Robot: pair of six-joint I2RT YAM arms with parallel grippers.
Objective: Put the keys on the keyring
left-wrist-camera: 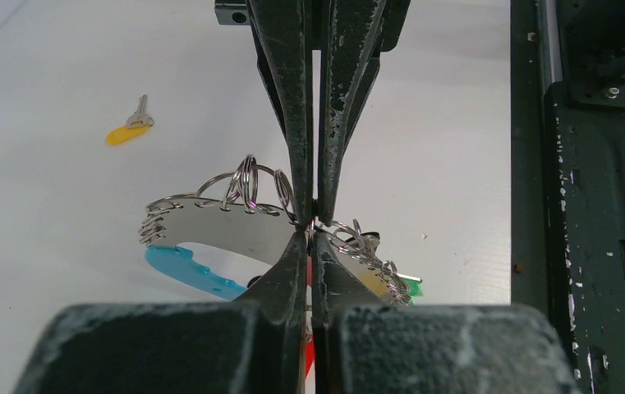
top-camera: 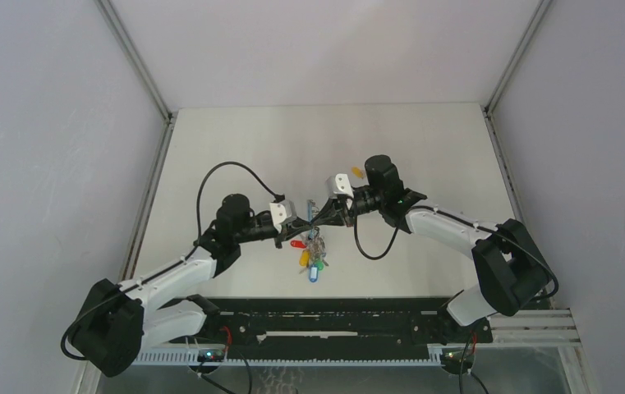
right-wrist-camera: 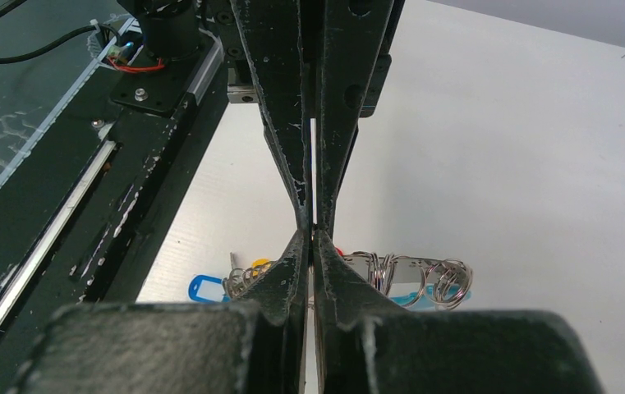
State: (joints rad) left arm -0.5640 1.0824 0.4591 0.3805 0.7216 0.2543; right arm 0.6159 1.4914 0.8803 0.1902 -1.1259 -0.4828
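Two tools are shown tip to tip above the desk (top-camera: pixel 235 148). The left tool (left-wrist-camera: pixel 312 238) is clenched, apparently on the one keyring (left-wrist-camera: pixel 227 226), whose long axis is held crosswise. The right tool (right-wrist-camera: pixel 312 240) is likewise clamped. One orange-tagged key (left-wrist-camera: pixel 128 130) is seen lying apart, blade pointed away from the left tool.

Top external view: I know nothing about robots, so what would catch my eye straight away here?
The two arms meet nose to nose at the middle of the white table. The left gripper and the right gripper both seem to pinch the keyring, which has a bunch of red, yellow and blue tags fringing it. Beyond the right arm, one loose key with an orange-yellow tag lies alone.
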